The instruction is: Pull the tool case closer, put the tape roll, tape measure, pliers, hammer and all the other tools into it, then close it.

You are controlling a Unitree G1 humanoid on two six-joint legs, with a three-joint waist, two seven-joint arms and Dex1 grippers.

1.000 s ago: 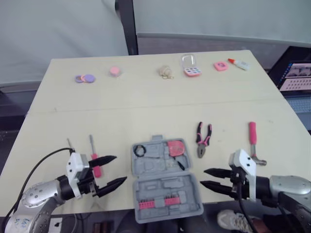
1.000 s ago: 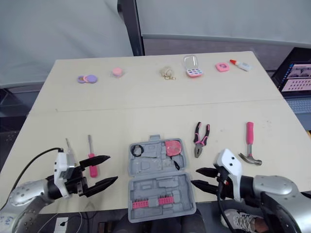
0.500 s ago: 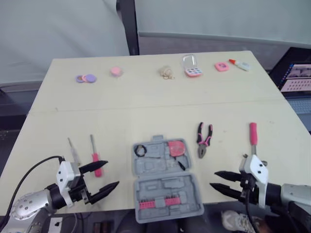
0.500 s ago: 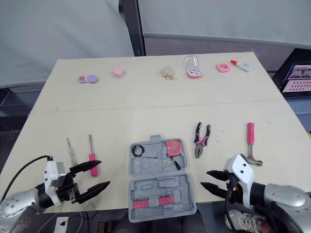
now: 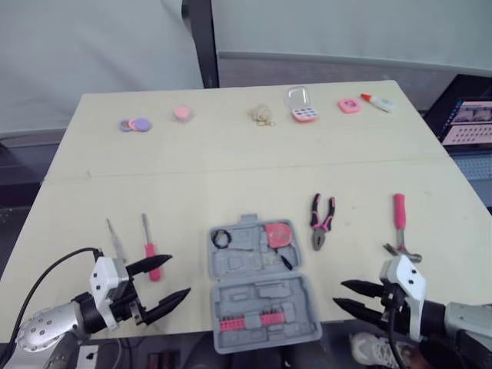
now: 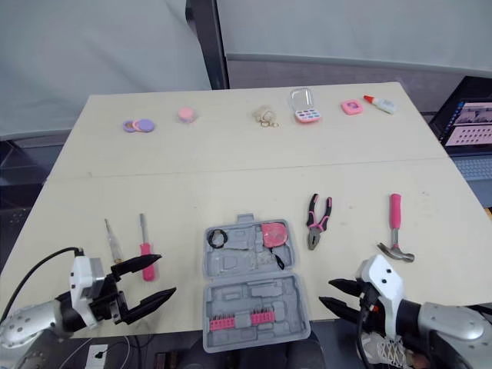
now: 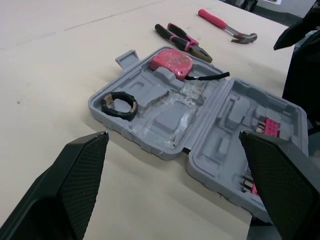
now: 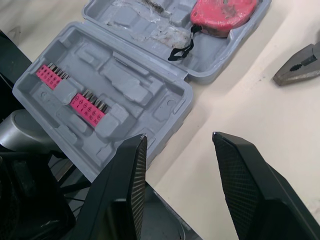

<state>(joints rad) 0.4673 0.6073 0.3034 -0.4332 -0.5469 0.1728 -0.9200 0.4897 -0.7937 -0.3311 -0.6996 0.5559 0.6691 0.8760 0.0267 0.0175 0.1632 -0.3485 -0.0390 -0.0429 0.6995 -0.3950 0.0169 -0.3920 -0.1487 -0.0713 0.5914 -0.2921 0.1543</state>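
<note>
The grey tool case (image 5: pixel 260 267) lies open at the table's near edge, its bit-holder half (image 8: pixel 75 97) overhanging the front. A black tape roll (image 5: pixel 222 237) and a pink tape measure (image 5: pixel 278 234) sit in its far half. The pink-handled pliers (image 5: pixel 321 220) and the hammer (image 5: pixel 400 225) lie to its right. A pink screwdriver (image 5: pixel 149 246) and a thin silver one (image 5: pixel 114 237) lie to its left. My left gripper (image 5: pixel 179 277) is open and empty, left of the case. My right gripper (image 5: pixel 340 293) is open and empty, right of the case near the front edge.
Small items line the far edge: purple discs (image 5: pixel 134 124), a pink pot (image 5: pixel 182 112), a beige lump (image 5: pixel 262 114), a pink palette (image 5: pixel 304 114), a pink case (image 5: pixel 349 105) and a glue bottle (image 5: pixel 378 101). A laptop screen (image 5: pixel 469 123) stands off the table's right side.
Both grippers have drawn back from the case's sides toward the table's near edge, staying open. The case and tools have not moved.
</note>
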